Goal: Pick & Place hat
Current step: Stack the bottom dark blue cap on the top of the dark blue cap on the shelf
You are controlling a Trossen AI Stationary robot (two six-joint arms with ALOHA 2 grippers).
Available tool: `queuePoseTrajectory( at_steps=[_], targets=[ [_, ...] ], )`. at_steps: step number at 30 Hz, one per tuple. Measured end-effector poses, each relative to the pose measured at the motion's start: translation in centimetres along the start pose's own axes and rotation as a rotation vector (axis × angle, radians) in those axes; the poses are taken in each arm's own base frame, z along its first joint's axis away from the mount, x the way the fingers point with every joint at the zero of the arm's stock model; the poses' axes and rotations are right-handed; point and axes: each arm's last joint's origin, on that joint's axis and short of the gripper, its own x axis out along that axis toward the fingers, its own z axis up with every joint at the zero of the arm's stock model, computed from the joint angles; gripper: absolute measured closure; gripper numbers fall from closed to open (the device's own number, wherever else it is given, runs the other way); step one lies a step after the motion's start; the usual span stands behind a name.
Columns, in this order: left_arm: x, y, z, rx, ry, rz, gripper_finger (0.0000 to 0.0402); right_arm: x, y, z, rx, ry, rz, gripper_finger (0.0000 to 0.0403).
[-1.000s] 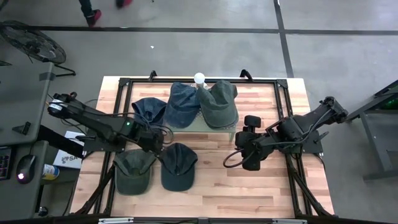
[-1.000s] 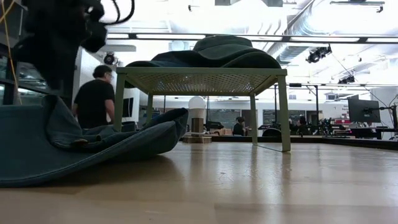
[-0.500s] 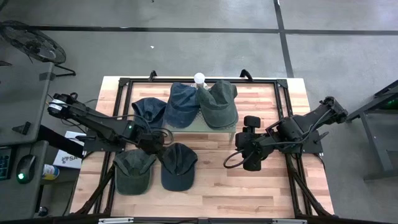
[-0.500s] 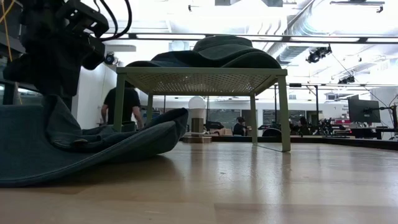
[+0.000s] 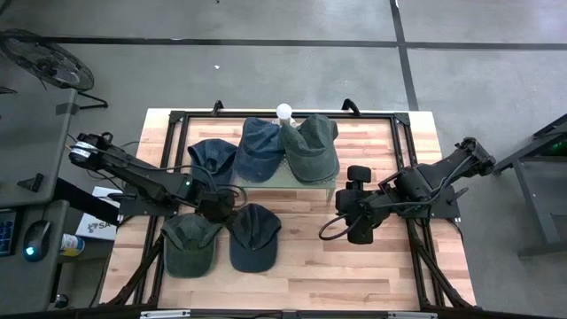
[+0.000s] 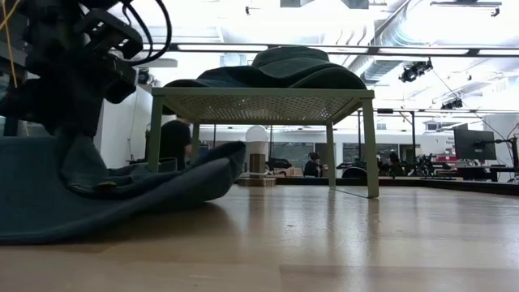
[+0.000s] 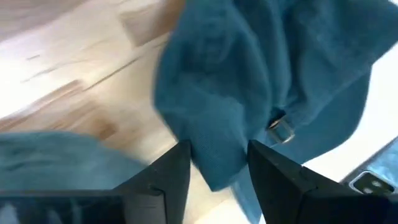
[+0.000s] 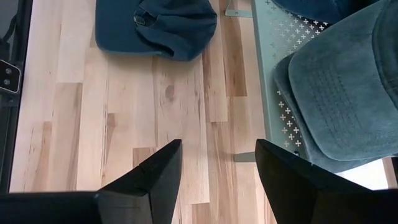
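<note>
Two hats (image 5: 291, 148) on rack (image 5: 330, 180), three beside

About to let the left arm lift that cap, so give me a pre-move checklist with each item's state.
1. Left gripper fingers straddle the teal cap's fabric: ok.
2. Grip fully closed on the fabric: not yet.
3. Right gripper open, over bare wood, away from the pick: ok.
4. Neighbouring green cap free of the left fingers: ok.
5. Free room on the green rack, which already carries two caps: cannot tell.
</note>
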Motion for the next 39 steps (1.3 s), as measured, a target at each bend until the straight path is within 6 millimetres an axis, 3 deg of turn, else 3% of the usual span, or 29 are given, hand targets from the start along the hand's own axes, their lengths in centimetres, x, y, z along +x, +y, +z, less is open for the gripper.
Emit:
queuePoseTrajectory(
  at_steps=[12,20,25,39],
  targets=[
    [0.2,-0.4,0.0,0.106,0.029,-0.037,0.0391,-0.3,0.7,-0.5,0.002,0.015,0.011,0.0206],
    [0.3,-0.5,-1.1,0.215,0.067,-0.042,0.0394,-0.7,1.6,-1.2,0.027,0.028,0.017,0.0206],
    [-0.4,-1.6,-2.4,0.292,0.087,-0.069,0.0396,-1.0,1.9,-1.5,0.046,0.033,0.018,0.0206],
    [-6.7,-6.9,-7.0,0.59,-0.096,-0.149,0.0396,-1.1,2.1,-1.6,0.078,0.007,-0.017,0.0206]
  ],
)
